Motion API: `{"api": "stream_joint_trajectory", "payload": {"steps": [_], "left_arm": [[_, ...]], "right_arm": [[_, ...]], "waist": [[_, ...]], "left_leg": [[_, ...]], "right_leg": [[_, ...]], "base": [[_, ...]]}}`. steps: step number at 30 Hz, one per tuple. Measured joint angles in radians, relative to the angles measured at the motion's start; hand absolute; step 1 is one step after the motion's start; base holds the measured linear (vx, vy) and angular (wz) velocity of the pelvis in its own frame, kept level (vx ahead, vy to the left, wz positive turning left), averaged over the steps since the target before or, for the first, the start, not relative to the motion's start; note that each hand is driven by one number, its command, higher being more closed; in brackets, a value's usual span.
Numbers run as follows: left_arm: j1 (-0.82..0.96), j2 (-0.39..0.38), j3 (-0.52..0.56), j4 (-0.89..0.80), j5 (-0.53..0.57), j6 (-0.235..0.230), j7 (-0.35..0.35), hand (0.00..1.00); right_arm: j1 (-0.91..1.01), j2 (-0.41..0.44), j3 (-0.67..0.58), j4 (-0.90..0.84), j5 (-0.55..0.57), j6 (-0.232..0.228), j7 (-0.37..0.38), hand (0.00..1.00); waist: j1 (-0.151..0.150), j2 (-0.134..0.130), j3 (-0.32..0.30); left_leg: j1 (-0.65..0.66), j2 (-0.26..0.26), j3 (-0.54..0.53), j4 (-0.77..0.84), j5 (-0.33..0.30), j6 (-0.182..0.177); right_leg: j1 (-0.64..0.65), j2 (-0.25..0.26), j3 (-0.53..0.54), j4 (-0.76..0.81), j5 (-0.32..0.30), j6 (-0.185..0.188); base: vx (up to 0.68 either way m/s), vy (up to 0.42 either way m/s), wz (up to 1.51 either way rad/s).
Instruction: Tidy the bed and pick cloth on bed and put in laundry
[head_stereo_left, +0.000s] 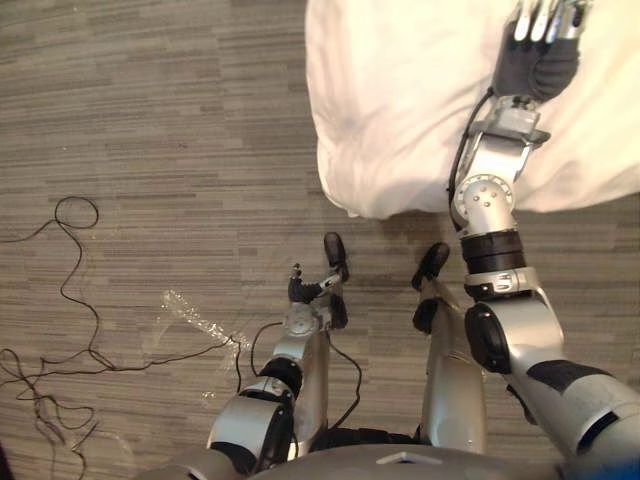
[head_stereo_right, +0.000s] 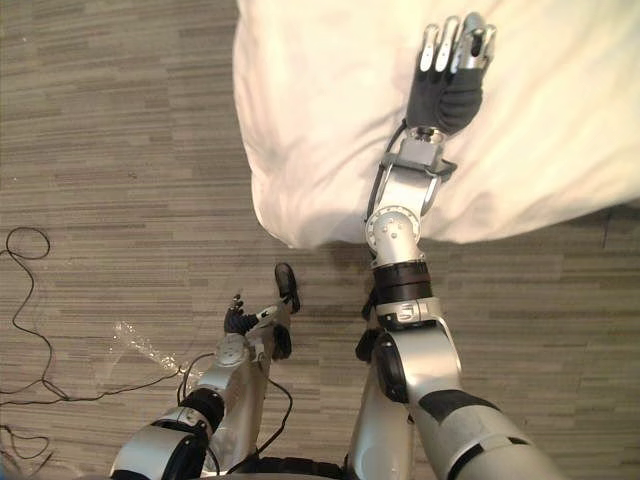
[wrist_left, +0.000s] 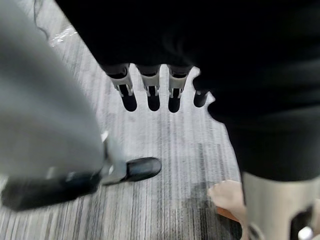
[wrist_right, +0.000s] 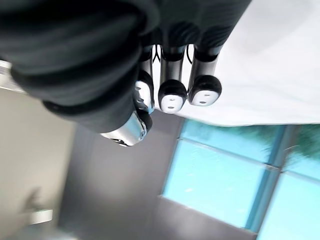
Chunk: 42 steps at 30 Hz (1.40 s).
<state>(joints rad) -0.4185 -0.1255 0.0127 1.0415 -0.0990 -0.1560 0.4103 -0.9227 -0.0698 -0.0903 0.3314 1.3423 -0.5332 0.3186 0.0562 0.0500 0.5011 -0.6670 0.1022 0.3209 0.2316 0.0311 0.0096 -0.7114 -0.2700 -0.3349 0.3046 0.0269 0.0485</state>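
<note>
A scrap of crumpled clear plastic lies on the grey, finely striped carpet floor. Beside it the robot's left hand hangs low over the carpet, empty, its dark-tipped fingers loose and side by side. The smooth, puffy white bedding rounds off at the bed's corner. Above it the right hand reaches out with fingers bent in towards the thumb, grasping nothing.
</note>
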Motion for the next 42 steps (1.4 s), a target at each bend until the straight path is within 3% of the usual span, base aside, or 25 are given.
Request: {"api": "stream_joint_trajectory", "payload": {"steps": [3, 9, 13, 17, 18, 23, 29, 31, 34, 37, 40, 41, 42], "left_arm": [[-0.008, -0.027, 0.035, -0.021, 0.0, -0.004, 0.028, 0.0], [-0.028, -0.04, 0.14, -0.02, -0.041, -0.022, 0.037, 0.0], [-0.038, -0.044, 0.163, -0.022, -0.057, -0.059, 0.055, 0.0], [-0.038, -0.045, 0.184, -0.028, -0.068, -0.074, 0.055, 0.0], [-0.038, -0.045, 0.182, -0.029, -0.067, -0.075, 0.055, 0.0], [-0.026, -0.032, 0.103, -0.029, -0.041, -0.096, 0.055, 0.0], [0.077, 0.02, -0.003, -0.026, 0.009, -0.081, 0.052, 0.0], [0.145, 0.037, -0.01, -0.026, 0.028, -0.055, 0.028, 0.0], [0.219, 0.07, -0.009, -0.018, 0.102, -0.033, 0.007, 0.0], [0.301, 0.109, 0.0, -0.01, 0.203, -0.026, -0.012, 0.0], [0.373, 0.122, 0.037, 0.005, 0.202, -0.037, -0.02, 0.0], [0.373, 0.115, 0.048, 0.017, 0.199, -0.054, -0.033, 0.0], [0.377, 0.111, 0.048, 0.029, 0.202, -0.061, -0.042, 0.0]], "right_arm": [[0.04, 0.025, -0.012, -0.042, 0.001, 0.005, 0.04, 1.0], [0.153, 0.03, -0.049, -0.027, -0.047, 0.074, 0.156, 1.0], [0.301, 0.011, -0.107, 0.227, -0.117, 0.12, 0.135, 1.0], [0.516, 0.036, -0.055, 0.357, -0.156, 0.134, 0.141, 1.0], [0.538, 0.037, -0.051, 0.371, -0.169, 0.135, 0.143, 0.0], [0.676, 0.026, -0.044, 0.435, -0.275, 0.134, 0.157, 0.0], [0.858, 0.068, -0.021, 0.473, -0.529, 0.169, 0.105, 0.0], [0.932, 0.101, -0.023, 0.484, -0.651, 0.17, 0.076, 0.0], [0.962, 0.106, -0.024, 0.583, -0.763, 0.18, 0.043, 0.0], [0.966, 0.094, -0.024, 0.645, -0.85, 0.194, 0.0, 0.0], [0.967, 0.093, -0.016, 0.685, -0.926, 0.205, -0.053, 0.0], [0.968, 0.087, -0.017, 0.695, -0.962, 0.213, -0.086, 0.0], [0.968, 0.079, -0.02, 0.703, -0.975, 0.213, -0.097, 0.0]], "waist": [[-0.02, 0.003, 0.005], [-0.07, 0.0, 0.007], [-0.08, -0.003, 0.008], [-0.098, -0.012, 0.013], [-0.099, -0.014, 0.015], [-0.107, -0.034, 0.007], [-0.107, -0.124, -0.048], [-0.108, -0.147, -0.122], [-0.108, -0.149, -0.196], [-0.104, -0.135, -0.243], [-0.083, -0.132, -0.287], [-0.06, -0.107, -0.302], [-0.051, -0.09, -0.312]], "left_leg": [[-0.034, 0.024, 0.03, 0.031, -0.013, -0.006], [-0.048, 0.055, 0.095, 0.033, -0.019, -0.014], [-0.048, 0.073, 0.12, 0.04, -0.027, -0.019], [-0.019, 0.108, 0.141, 0.092, -0.066, -0.026], [-0.003, 0.111, 0.144, 0.094, -0.071, -0.028], [0.143, 0.129, 0.169, 0.106, -0.122, -0.036], [0.33, 0.129, 0.2, 0.062, -0.154, -0.056], [0.388, 0.127, 0.21, 0.031, -0.145, -0.07], [0.49, 0.112, 0.217, -0.016, -0.14, -0.081], [0.594, 0.1, 0.209, -0.025, -0.148, -0.095], [0.612, 0.088, 0.036, 0.053, -0.176, -0.086], [0.615, 0.086, -0.067, 0.094, -0.229, -0.079], [0.628, 0.087, -0.103, 0.092, -0.263, -0.08]], "right_leg": [[-0.05, 0.012, 0.029, 0.013, -0.003, -0.011], [-0.087, 0.05, 0.077, -0.043, 0.035, -0.023], [-0.089, 0.072, 0.094, -0.074, 0.066, -0.029], [-0.058, 0.094, 0.108, -0.075, 0.071, -0.026], [-0.042, 0.096, 0.108, -0.075, 0.071, -0.025], [0.104, 0.112, 0.119, -0.1, 0.057, -0.012], [0.287, 0.129, 0.122, -0.168, 0.039, -0.006], [0.349, 0.136, 0.116, -0.198, 0.04, -0.011], [0.449, 0.144, 0.121, -0.249, 0.043, -0.007], [0.554, 0.16, 0.138, -0.282, 0.043, -0.006], [0.588, 0.17, 0.245, -0.295, 0.038, 0.0], [0.594, 0.187, 0.307, -0.301, 0.041, 0.008], [0.598, 0.196, 0.332, -0.31, 0.047, 0.014]], "base": [[-0.06, -0.01, -0.34], [-0.03, 0.003, -0.35], [0.03, -0.005, -0.23], [0.08, -0.031, -0.28], [0.07, -0.021, -0.28], [0.04, -0.016, -0.24], [0.05, -0.015, -0.15], [0.11, -0.014, -0.01], [0.17, 0.013, -0.09], [0.11, 0.017, -0.2], [0.07, 0.0, -0.69], [-0.02, 0.06, -1.04], [-0.05, 0.128, -1.47]]}}
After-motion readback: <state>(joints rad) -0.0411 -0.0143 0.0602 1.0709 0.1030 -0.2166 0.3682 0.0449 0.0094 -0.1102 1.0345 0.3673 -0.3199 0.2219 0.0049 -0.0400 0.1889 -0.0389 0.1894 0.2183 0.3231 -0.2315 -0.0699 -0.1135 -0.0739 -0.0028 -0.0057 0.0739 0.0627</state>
